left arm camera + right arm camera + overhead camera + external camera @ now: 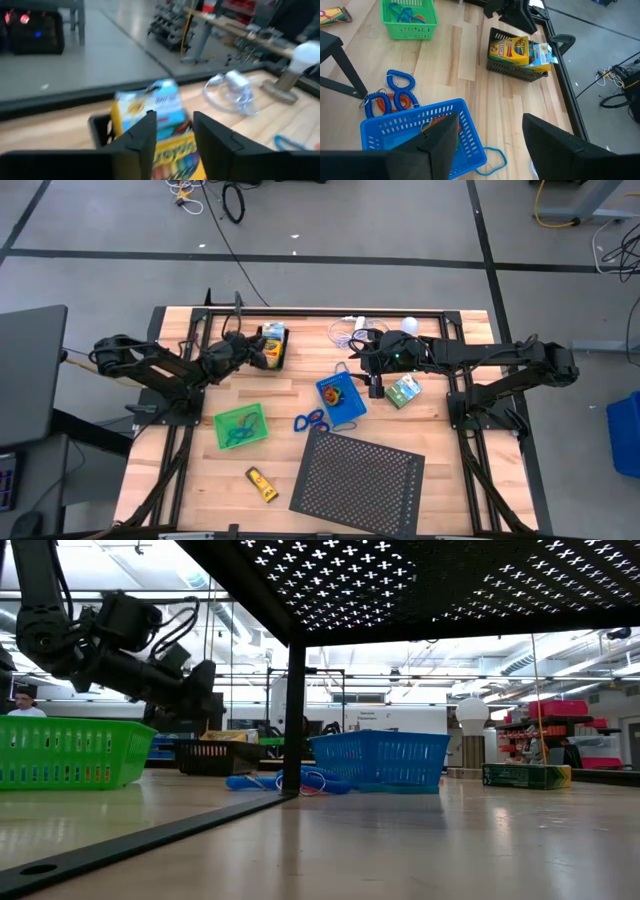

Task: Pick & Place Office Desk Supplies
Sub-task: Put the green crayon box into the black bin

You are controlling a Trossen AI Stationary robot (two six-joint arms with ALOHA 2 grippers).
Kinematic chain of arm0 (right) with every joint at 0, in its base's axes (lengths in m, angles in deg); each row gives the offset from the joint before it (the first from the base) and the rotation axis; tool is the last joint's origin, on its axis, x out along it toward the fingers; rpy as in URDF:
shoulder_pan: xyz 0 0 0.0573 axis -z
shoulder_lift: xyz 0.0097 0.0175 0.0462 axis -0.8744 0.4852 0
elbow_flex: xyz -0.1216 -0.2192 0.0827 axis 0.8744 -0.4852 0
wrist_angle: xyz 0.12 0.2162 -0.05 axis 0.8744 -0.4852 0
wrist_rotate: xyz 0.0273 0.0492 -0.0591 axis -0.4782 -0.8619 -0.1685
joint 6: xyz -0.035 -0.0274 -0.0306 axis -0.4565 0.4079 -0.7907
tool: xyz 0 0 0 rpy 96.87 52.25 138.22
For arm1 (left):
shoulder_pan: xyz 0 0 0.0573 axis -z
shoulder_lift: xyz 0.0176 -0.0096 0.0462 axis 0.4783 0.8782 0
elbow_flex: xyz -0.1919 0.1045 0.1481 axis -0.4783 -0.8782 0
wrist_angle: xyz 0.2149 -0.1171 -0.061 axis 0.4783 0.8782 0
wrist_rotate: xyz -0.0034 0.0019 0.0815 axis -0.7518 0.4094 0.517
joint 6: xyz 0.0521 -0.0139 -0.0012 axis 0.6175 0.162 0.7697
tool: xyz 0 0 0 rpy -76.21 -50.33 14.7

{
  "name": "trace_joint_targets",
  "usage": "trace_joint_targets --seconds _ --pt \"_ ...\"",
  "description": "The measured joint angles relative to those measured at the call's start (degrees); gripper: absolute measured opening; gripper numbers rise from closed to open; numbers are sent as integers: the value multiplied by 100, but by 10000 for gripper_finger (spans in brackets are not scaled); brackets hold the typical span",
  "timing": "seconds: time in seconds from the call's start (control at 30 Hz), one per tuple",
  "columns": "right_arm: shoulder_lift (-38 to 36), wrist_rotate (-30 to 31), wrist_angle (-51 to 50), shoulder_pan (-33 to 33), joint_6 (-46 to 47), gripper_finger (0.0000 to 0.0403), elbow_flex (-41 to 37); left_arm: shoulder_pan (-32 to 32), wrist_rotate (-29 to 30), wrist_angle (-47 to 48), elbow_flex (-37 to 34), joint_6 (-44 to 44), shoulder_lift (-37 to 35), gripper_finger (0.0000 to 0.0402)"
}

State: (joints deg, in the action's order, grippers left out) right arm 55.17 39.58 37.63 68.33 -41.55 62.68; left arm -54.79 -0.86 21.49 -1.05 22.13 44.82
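Note:
My left gripper (258,352) is open and hovers by the black tray (517,70), touching nothing. The yellow-green crayon box (175,150) and a blue-white box (155,105) stand in that tray and show between its fingers. My right gripper (490,125) is open above the right edge of the blue tray (340,398), holding nothing. Blue and orange loops (395,95) lie on the table left of the blue tray. A green-white box (404,390) sits on the table right of it. The green tray (240,426) holds more loops. The yellow tube (262,484) lies near the front edge.
The large black perforated sheet (360,475) stands on legs over the near right part of the table. A white coiled cable (350,330) and a white bulb on a base (408,325) sit at the far edge. Bare wood lies between the green and black trays.

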Motion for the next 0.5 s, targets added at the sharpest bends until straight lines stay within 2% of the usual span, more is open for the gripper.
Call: trace_joint_targets --seconds 0.2,0.37,0.5 --pt "0 0 0 0 -20 228 -1 2 -943 -1093 0 431 -22 180" --pt "0 0 -2 0 -19 228 1 84 -1625 -1310 0 636 -22 174" --pt "0 -1 -4 0 -13 228 -1 425 -2296 -1304 -1 1030 -98 164"
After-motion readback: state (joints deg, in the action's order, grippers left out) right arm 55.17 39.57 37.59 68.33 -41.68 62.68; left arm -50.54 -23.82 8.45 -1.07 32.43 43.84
